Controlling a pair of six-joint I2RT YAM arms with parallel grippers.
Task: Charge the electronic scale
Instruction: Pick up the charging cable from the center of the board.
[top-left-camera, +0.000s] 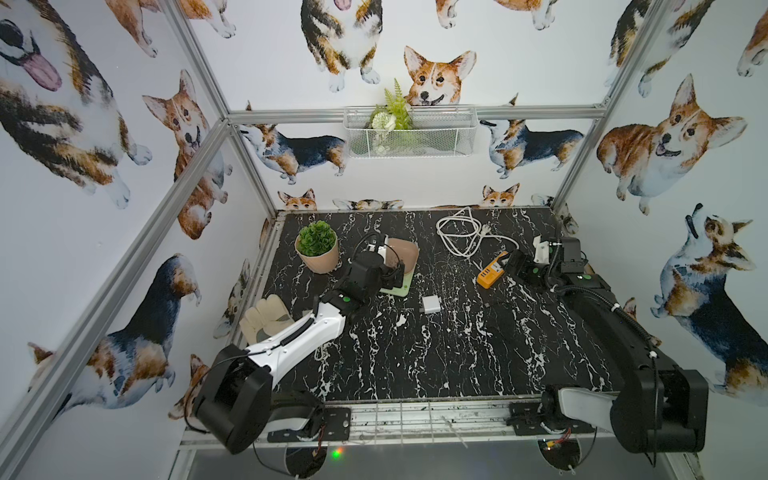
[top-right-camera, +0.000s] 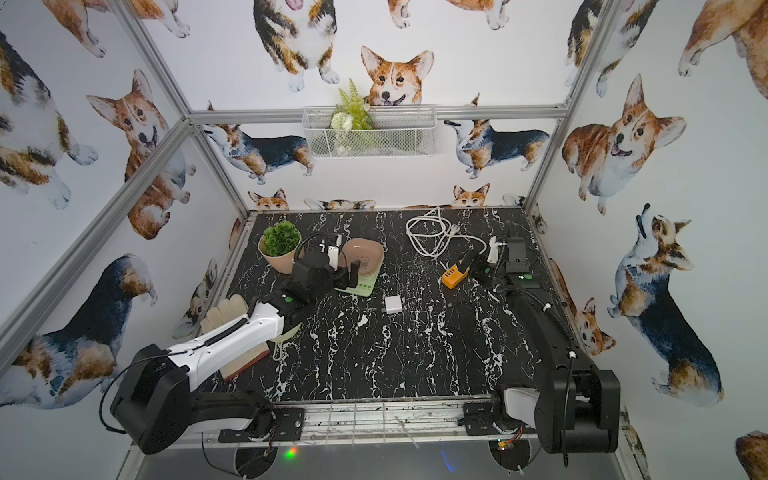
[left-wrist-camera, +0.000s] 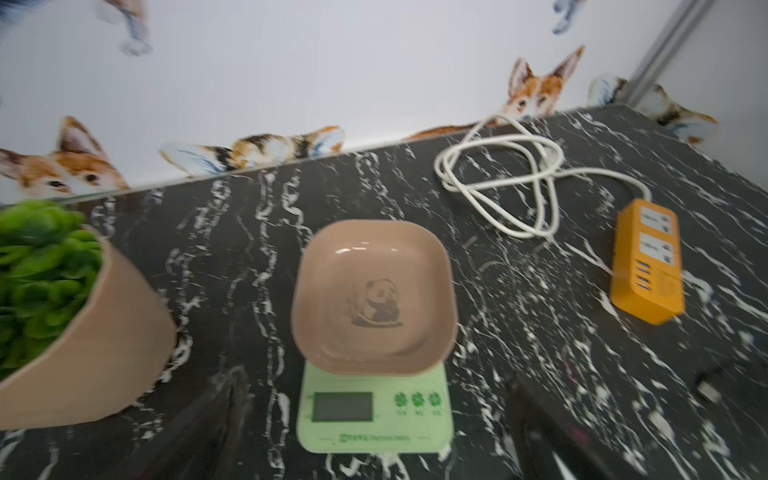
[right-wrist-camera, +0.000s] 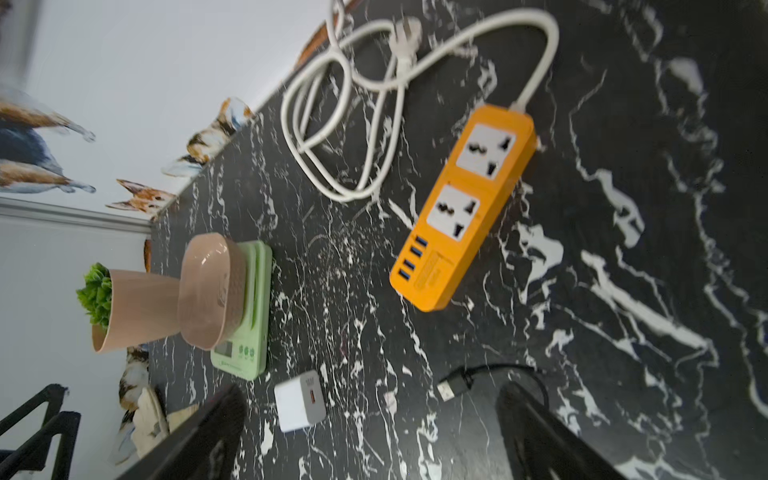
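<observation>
Apparently empty, left gripper (left-wrist-camera: 376, 376) gapes wide before electronic scale (left-wrist-camera: 374, 291); right gripper (right-wrist-camera: 370, 390) likewise, but by power strip.

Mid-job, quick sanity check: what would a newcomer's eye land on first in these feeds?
The corgi wallpaper covering every wall around the black marble table. Next, the bright orange power strip on the right arm's side, its white cord coiled behind it; then the electronic scale with its panda tray, beside the potted plant on the left arm's side.

Left arm (top-left-camera: 299, 332), right arm (top-left-camera: 615, 328) outstretched; left fingers (left-wrist-camera: 540, 428), right fingers (right-wrist-camera: 199, 436) wide apart.
</observation>
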